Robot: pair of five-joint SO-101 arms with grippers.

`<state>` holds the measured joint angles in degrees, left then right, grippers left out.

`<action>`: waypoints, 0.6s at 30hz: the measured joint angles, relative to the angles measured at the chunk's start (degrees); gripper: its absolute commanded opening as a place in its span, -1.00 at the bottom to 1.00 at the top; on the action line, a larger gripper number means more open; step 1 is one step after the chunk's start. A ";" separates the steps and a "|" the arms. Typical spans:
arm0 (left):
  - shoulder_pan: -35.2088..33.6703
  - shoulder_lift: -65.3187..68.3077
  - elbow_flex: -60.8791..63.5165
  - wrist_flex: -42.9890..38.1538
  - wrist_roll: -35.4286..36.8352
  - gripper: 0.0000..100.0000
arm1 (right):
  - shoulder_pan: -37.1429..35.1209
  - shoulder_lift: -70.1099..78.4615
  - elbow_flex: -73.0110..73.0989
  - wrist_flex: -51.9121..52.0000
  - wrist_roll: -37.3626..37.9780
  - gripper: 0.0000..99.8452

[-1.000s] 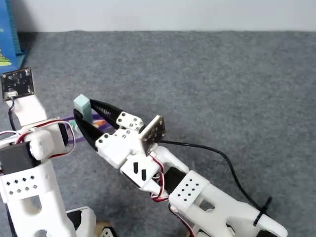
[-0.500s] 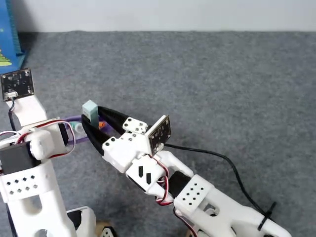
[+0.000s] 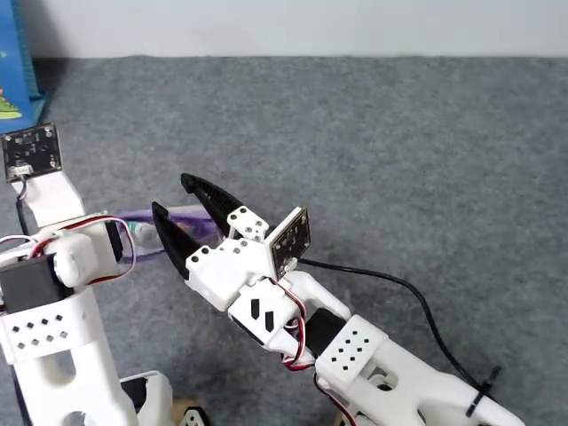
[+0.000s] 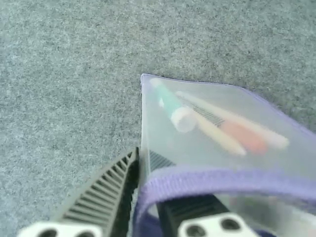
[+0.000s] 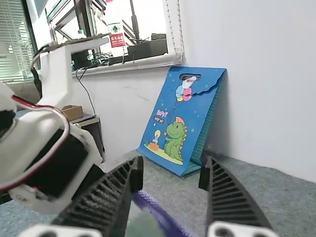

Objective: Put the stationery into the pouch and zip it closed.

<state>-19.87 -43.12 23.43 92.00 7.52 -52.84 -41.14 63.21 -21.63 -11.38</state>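
A clear pouch (image 4: 207,128) with a purple zip edge (image 4: 222,180) holds a teal-capped pen (image 4: 170,103) and an orange and cream pen (image 4: 242,136). My left gripper (image 4: 145,173) is shut on the pouch's edge near one corner. In the high view the pouch (image 3: 133,216) shows as a purple strip beside the left arm (image 3: 62,266). My right gripper (image 3: 173,197) stands open just over that strip, nothing between its black fingers. In the right wrist view the right gripper (image 5: 170,173) is open above the purple edge (image 5: 153,210), with a blurred greenish patch low between the fingers.
A blue gift bag (image 5: 182,123) with a dinosaur print stands against the wall at the table's far left (image 3: 13,71). Grey carpet-like tabletop (image 3: 399,151) stretches to the right and back. A black cable (image 3: 390,280) trails from the right arm.
The right gripper held a pale blue eraser over the pouch; its fingers have since opened and the eraser is gone from them. The gripper drifted slightly right. The left arm stayed put.
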 measured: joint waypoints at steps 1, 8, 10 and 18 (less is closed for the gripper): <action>0.00 0.00 0.00 0.00 0.00 -0.98 | 0.00 0.00 0.00 0.00 0.18 -0.62; 0.00 0.09 0.00 0.00 0.00 -0.98 | -1.23 0.00 0.00 2.73 4.31 -0.62; 0.00 0.09 0.00 0.00 0.00 -0.98 | -1.05 -1.85 0.00 5.80 4.57 -0.62; 0.00 0.09 0.00 0.00 0.00 -0.98 | 5.36 -17.58 -4.92 34.55 1.76 -0.62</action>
<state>-19.87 -43.03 23.43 92.00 7.52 -47.47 -58.73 58.29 12.92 -9.63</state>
